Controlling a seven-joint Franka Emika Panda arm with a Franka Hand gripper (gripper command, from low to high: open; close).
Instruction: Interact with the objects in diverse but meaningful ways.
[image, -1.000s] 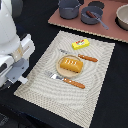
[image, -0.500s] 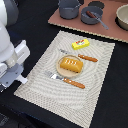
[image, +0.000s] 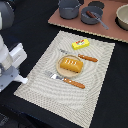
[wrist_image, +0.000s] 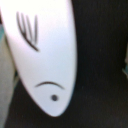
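Whiteness fills most of the wrist view: we see a smooth, blurred white surface (wrist_image: 42, 55) with dark marks on it, too close to identify, against a dark background. The end effector is open.

In the exterior view we find the white robot arm (image: 11, 62) at the exterior view's left edge, over the black tabletop (image: 30, 25) and just beside the near corner of a beige woven placemat (image: 95, 85). It touches none of the toys.

On the placemat, nearest to us, lies an orange-handled fork (image: 66, 80). Just beyond it sits the tan plate (image: 61, 71) carrying the orange bread loaf (image: 70, 64). Past the plate lies a second piece of orange-handled cutlery (image: 84, 57), and beyond that the yellow box (image: 80, 44), near the placemat's far edge.

Farther back we see a brown board (image: 112, 29). On it stand a grey pot (image: 69, 8), a small grey pan (image: 91, 17) holding something brownish we cannot make out clearly, a dark lid-like disc (image: 96, 4) and, cut off at the exterior view's right edge, a pale bowl (image: 123, 16).
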